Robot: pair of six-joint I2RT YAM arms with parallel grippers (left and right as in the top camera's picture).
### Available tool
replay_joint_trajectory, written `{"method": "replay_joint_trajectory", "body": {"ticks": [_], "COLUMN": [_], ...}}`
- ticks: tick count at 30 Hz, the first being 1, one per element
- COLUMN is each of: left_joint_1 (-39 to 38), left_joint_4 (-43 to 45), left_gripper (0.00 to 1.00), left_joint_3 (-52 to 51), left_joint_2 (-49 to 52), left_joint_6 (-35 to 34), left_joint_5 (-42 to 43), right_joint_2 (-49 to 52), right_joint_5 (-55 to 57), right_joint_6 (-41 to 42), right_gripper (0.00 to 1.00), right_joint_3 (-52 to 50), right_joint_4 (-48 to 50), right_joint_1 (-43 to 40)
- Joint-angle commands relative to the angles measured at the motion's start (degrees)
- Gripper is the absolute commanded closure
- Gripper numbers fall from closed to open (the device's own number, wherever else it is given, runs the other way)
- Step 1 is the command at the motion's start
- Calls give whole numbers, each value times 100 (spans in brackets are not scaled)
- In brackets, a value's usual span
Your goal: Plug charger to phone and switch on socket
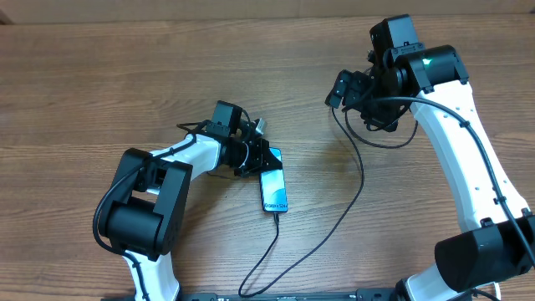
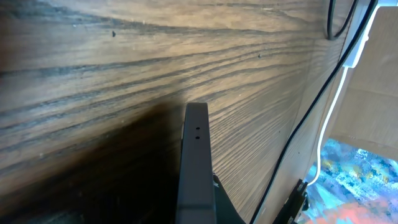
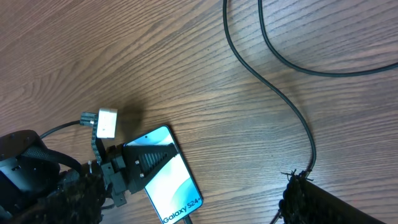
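The main hazard is the charger [image 1: 361, 180]: its black cable seems to meet the lower end of the phone [image 1: 274, 192], runs toward the near edge of the tabletop [image 1: 100, 75], then swings up in a long slack loop that ends right under the right fingers [image 1: 341, 88]. If that arm sweeps off to look for the socket, which shows in none of the views, a finger or wrist could hook the loop and either tug the connector out or drag the phone along with it. The phone lies flat, screen up and lit, in the middle of the tabletop, and the left fingers [image 3: 149, 160] are pressed together with their tip over its upper end. I cannot tell whether they bear on the glass or float just above it; if they bear on it, a sideways pull-off could skid the phone and strain the plugged end. As for pose, the left arm folds in from the near left, its forearm low and its wrist rolled so the shut fingers point along the tabletop at the phone. The right arm reaches up from the near right, elbow high, its wrist at the far side, fingers spread wide and holding nothing that I can see
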Motion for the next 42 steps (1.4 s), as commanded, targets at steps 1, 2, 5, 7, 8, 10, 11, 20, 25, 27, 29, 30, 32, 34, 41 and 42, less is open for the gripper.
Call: {"method": "replay_joint_trajectory", "body": {"ticks": [1, 2, 5, 7, 8, 10, 11, 20, 25, 27, 29, 30, 32, 34, 41, 42], "left_joint_1": [-39, -39, -37, -37, -37, -39, -39, -39, -39, -37, -37, -37, -37, -37, -39, -37], "left_joint_4": [-4, -17, -79, -81, -81, -81, -81, -96, -122, -122, -125, -129, -129, -129, -144, -144], "left_gripper": [94, 93, 91, 88, 86, 83, 83, 79, 77, 76, 74, 73, 72, 71, 66, 64], "left_joint_3": [37, 37, 37, 37, 37, 37, 37, 37, 37, 37, 37, 37, 37, 37, 37, 37], "left_joint_2": [74, 74, 74, 74, 74, 74, 74, 74, 74, 74, 74, 74, 74, 74, 74, 74], "left_joint_6": [107, 105, 107, 107, 107, 107, 107, 109, 109, 109, 109, 109, 109, 109, 111, 111], "left_joint_5": [-111, -160, -214, -214, -214, -214, -214, -214, -214, -214, -214, -214, -214, -214, -214, -214], "right_joint_2": [-101, -101, -101, -101, -101, -101, -101, -101, -101, -101, -101, -101, -101, -101, -101, -101], "right_joint_5": [57, 57, 59, 59, 59, 59, 59, 59, 59, 59, 59, 59, 59, 59, 59, 59], "right_joint_6": [-28, -28, -28, -28, -28, -28, -28, -28, -28, -28, -31, -28, -28, -28, -28, -28], "right_gripper": [8, 8, 8, 8, 7, 8, 8, 8, 8, 8, 8, 8, 8, 8, 8, 8], "right_joint_3": [68, 68, 68, 68, 68, 68, 68, 68, 68, 68, 68, 68, 68, 68, 68, 68], "right_joint_4": [-9, -17, -33, -31, -28, -28, -31, -33, -33, -33, -33, -33, -33, -35, -35, -35], "right_joint_1": [28, 28, 28, 28, 28, 28, 28, 28, 28, 28, 28, 28, 28, 28, 28, 28]}}
